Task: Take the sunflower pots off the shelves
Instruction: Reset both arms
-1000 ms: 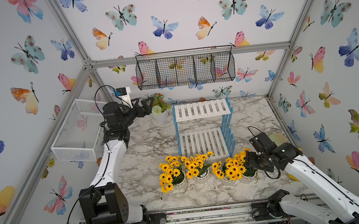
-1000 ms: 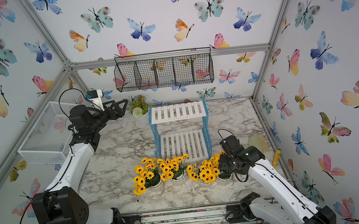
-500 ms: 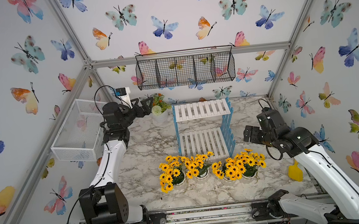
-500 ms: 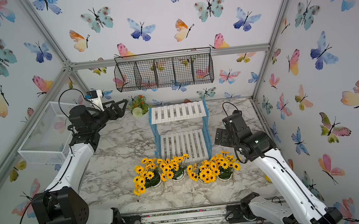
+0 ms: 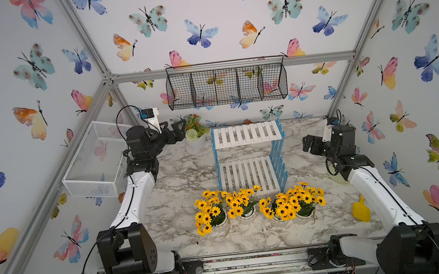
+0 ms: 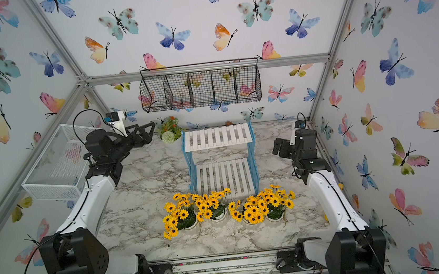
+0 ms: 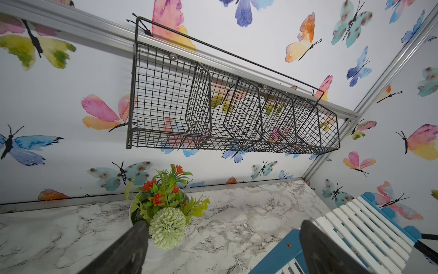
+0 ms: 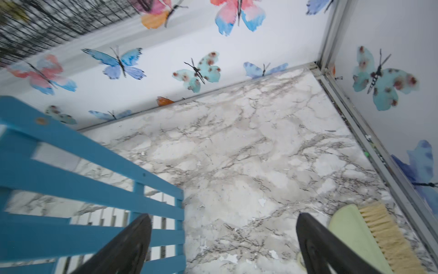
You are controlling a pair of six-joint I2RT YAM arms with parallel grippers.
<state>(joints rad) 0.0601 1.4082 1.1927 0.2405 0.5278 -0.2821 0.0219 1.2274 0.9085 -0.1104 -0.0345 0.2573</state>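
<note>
Several sunflower pots [image 5: 242, 204] [image 6: 211, 207] stand in a row on the marble tabletop, just in front of the shelves [image 5: 248, 135] [image 6: 218, 137]. Both white boards of the shelves are bare. My right gripper [image 5: 308, 144] [image 6: 280, 148] [image 8: 222, 227] hangs open and empty to the right of the shelves, well above and behind the pots. My left gripper [image 5: 179, 132] [image 6: 149, 133] [image 7: 222, 239] is open and empty at the back left, just left of the pompom pot.
A white pot with a pale pompom bloom [image 5: 195, 137] [image 7: 166, 227] stands left of the shelves. A black wire basket [image 5: 227, 86] hangs on the back wall and a white mesh basket [image 5: 94, 160] on the left wall. A yellow scoop [image 5: 360, 210] and a brush [image 8: 379, 234] lie at the right edge.
My right gripper let go of the rightmost sunflower pot, opened wide, and rose up and back to the right of the shelves. The left arm stayed still.
</note>
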